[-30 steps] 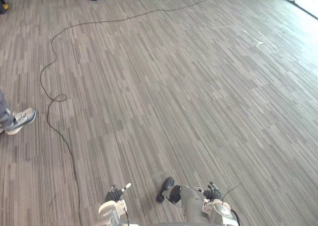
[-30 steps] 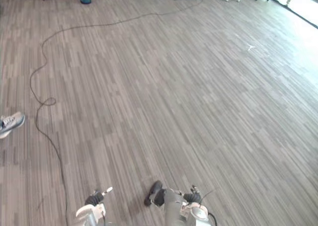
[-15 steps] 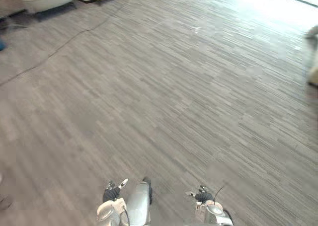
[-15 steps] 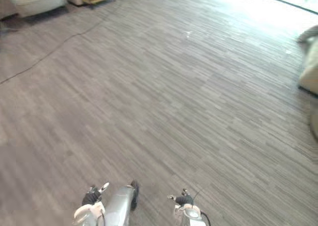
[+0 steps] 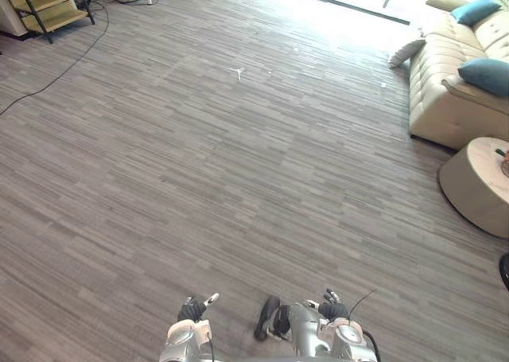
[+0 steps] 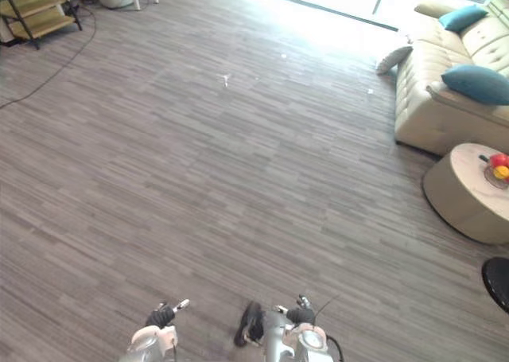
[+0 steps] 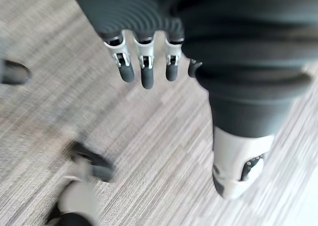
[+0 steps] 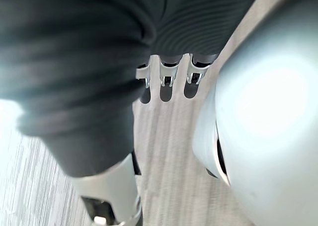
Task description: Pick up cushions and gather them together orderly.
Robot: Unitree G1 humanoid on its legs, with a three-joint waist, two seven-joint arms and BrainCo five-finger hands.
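- Barely begun, judging by the layout: no cushion lifted, none set in order.
- Hanging low at 7 o'clock, the left hand [image 7: 144,67]: fingers straight and slack, clasping nothing.
- Likewise at 5 o'clock, the right hand [image 8: 169,79]: fingers loose and extended, empty.
- Far off at 2 o'clock, on the sofa [image 5: 445,107]: one teal cushion [image 5: 475,10] up near the back, and a second teal cushion [image 5: 485,74] lower and nearer, the two well apart.
- Down on the floor [image 5: 238,163] at 1 o'clock, leaning against the sofa's far end: a pale cushion [image 5: 406,53], away from both teal ones.
- Probably left to do: crossing to the sofa, lifting the pale cushion off the floor, then lining all three up side by side.
- Wide bare flooring from 10 round to 1 o'clock, with ample room for walking and turning.
- Tighter at 3 o'clock: a round table [image 5: 477,183] near the sofa's front, fruit [image 6: 499,165] on top, and a narrow gap in between. Better skirted than squeezed through.
- At the 4 o'clock border, a dark round object [image 6: 497,282], cut off and not identifiable. Worth a wide berth.
- At 11 o'clock, a shelf [image 5: 44,4] on dark legs, well clear of any straight line to the sofa.
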